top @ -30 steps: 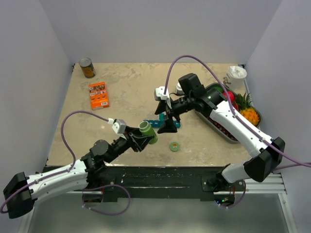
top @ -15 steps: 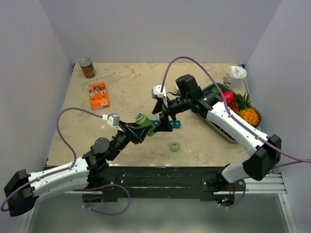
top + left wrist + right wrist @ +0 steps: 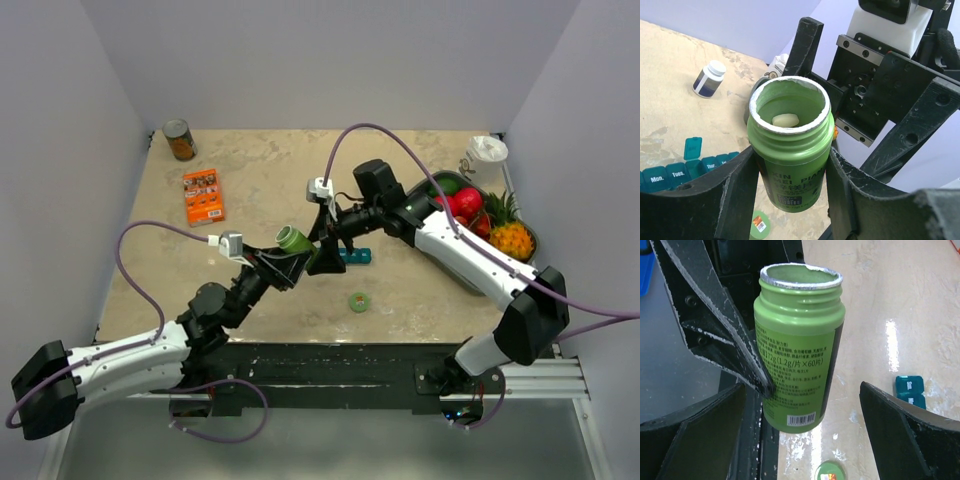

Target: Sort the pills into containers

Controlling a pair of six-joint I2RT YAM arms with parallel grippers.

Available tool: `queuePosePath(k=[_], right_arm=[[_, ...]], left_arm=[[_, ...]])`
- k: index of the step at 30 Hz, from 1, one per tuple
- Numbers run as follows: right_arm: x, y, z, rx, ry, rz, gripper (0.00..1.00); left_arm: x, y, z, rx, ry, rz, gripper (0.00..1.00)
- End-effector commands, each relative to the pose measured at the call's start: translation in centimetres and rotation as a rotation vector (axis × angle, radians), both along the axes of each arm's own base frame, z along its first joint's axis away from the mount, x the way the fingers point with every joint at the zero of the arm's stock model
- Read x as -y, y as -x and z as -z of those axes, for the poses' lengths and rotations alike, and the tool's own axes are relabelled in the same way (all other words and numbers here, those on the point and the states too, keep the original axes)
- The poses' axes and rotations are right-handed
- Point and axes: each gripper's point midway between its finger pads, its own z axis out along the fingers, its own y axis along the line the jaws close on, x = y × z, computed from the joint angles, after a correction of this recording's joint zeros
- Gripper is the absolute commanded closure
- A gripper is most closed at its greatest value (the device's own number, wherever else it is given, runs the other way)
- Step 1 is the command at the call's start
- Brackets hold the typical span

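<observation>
My left gripper (image 3: 291, 262) is shut on an uncapped green pill bottle (image 3: 294, 240), held tilted above the table. In the left wrist view the bottle (image 3: 790, 150) sits between my fingers with one pale pill (image 3: 785, 120) inside. My right gripper (image 3: 325, 256) is open right beside it. In the right wrist view the bottle (image 3: 797, 340) stands between those wide fingers (image 3: 900, 430), with a gap on the right side. The teal pill organiser (image 3: 356, 255) lies on the table under the right gripper; one lid (image 3: 692, 148) stands up. The green cap (image 3: 358, 301) lies in front of it.
A grey fruit tray (image 3: 456, 273) sits at the right with a white cup (image 3: 487, 154) behind it. An orange box (image 3: 203, 195) and a can (image 3: 180, 140) are at the far left. A small dark bottle with a white cap (image 3: 709, 79) stands beyond the organiser.
My left arm has raised the green bottle and carried it farther from the near edge. The right gripper has slid left, closing in around the bottle.
</observation>
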Motion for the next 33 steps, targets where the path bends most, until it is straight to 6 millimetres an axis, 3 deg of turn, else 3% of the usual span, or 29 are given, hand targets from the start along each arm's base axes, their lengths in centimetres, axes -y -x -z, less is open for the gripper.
queuePosePath(k=[1, 6, 12, 15, 16, 19, 25, 27, 30, 31, 33], right_arm=[[-1.4, 0.2, -1.3, -0.047, -0.068, -0.036, 0.01], [-1.7, 0.4, -1.3, -0.073, -0.079, -0.048, 0.03], [-1.8, 0.7, -1.1, -0.104, -0.091, -0.058, 0.18], [-1.8, 0.8, -1.2, -0.124, -0.1, -0.063, 0.34], [-1.9, 0.8, -1.1, -0.126, -0.1, -0.062, 0.46], [-1.8, 0.8, -1.1, -0.133, -0.104, -0.065, 0.63], [-1.5, 1.0, -1.2, -0.137, -0.111, -0.065, 0.84], [-1.4, 1.0, -1.1, -0.138, -0.112, -0.065, 0.86], [-1.1, 1.0, -1.1, -0.13, -0.115, -0.065, 0.89], [-1.0, 1.0, -0.9, -0.128, -0.113, -0.065, 0.89], [-0.9, 1.1, -0.9, -0.123, -0.115, -0.068, 0.89]], left_arm=[[-0.8, -0.5, -5.8, 0.067, 0.201, -0.042, 1.0], [-0.6, -0.7, -6.0, 0.069, 0.211, -0.05, 1.0], [-0.3, -0.6, -6.4, 0.085, 0.219, -0.037, 1.0], [-0.3, -0.4, -6.7, 0.094, 0.225, -0.029, 1.0], [-0.2, -0.4, -6.6, 0.095, 0.222, -0.025, 1.0], [-0.2, -0.2, -6.6, 0.101, 0.222, -0.019, 1.0], [-0.3, 0.2, -6.6, 0.117, 0.209, -0.007, 1.0], [-0.4, 0.4, -6.6, 0.126, 0.201, 0.0, 1.0], [-0.5, 0.7, -6.7, 0.139, 0.184, 0.009, 0.74], [-0.5, 0.8, -6.6, 0.137, 0.172, 0.01, 0.58], [-0.8, 1.0, -7.0, 0.15, 0.168, 0.009, 0.48]])
